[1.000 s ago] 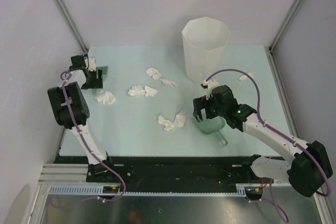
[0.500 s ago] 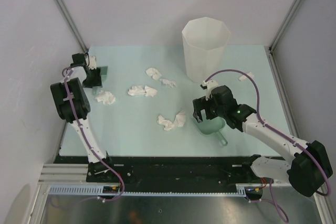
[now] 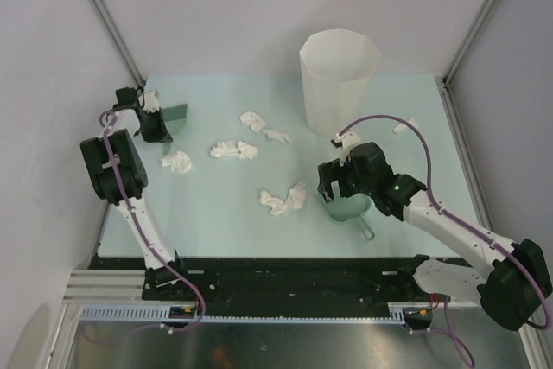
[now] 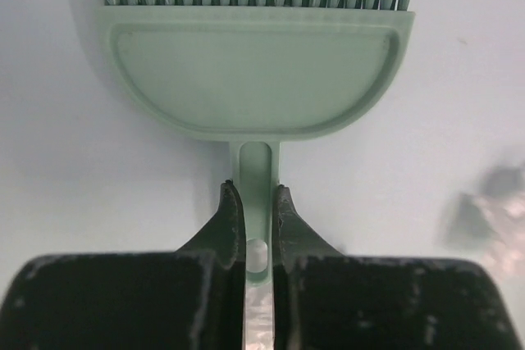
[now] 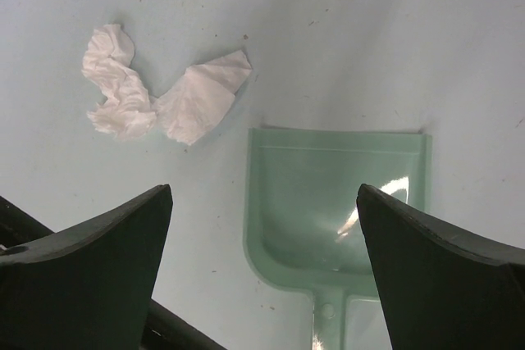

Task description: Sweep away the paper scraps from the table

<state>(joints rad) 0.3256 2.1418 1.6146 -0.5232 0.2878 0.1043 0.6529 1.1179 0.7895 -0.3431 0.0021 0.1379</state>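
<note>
Your left gripper (image 4: 257,202) is clenching the hand brush (image 4: 254,79) handle | your right gripper (image 5: 262,196) is hovering released — over the dustpan (image 5: 328,202)

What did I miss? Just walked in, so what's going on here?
The left gripper is shut on the handle of a small green brush at the far left of the table. The right gripper hangs open above the green dustpan, not gripping it. White paper scraps lie scattered around; the dustpan is empty.
</note>
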